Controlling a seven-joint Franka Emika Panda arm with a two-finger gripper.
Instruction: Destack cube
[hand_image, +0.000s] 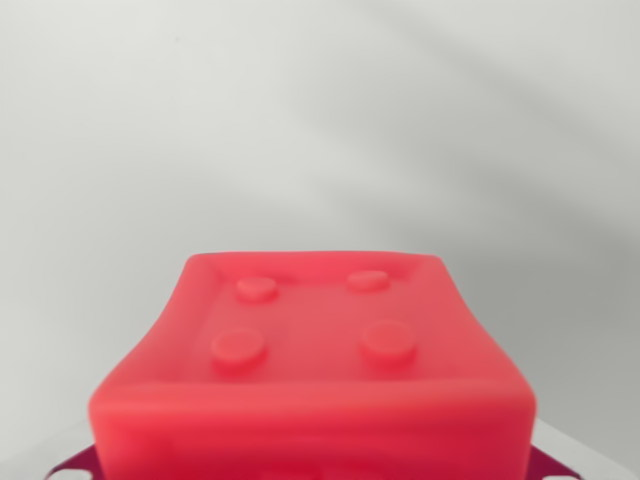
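We see a red cube (310, 370) filling the lower half of the wrist view, very close to the lens and a bit soft in focus. Its top face tilts toward us, with a raised rim around the edge and four round studs (238, 346) in a two-by-two grid. Near studs look bigger, far ones smaller and flatter. The front wall of the cube runs along the bottom of the frame and is cut off by the lower edge, so we cannot tell what it rests on or whether another cube sits under it.

At both lower corners, just beside the cube, we see small dark magenta pieces (556, 468), one at the wrist view's left, one at the wrist view's right. They sit lower than the cube's top face. We cannot tell what they are; mostly hidden by the cube and clipped by the frame.

Behind the cube we see a plain light grey surface (320, 120), with soft diagonal shadow bands crossing the upper right part. A faint lighter strip shows at the lower left and lower right corners, near the magenta pieces.

We see no clear fingers in the view, so we cannot tell whether the gripper is spread, closed, or clamped on the cube.
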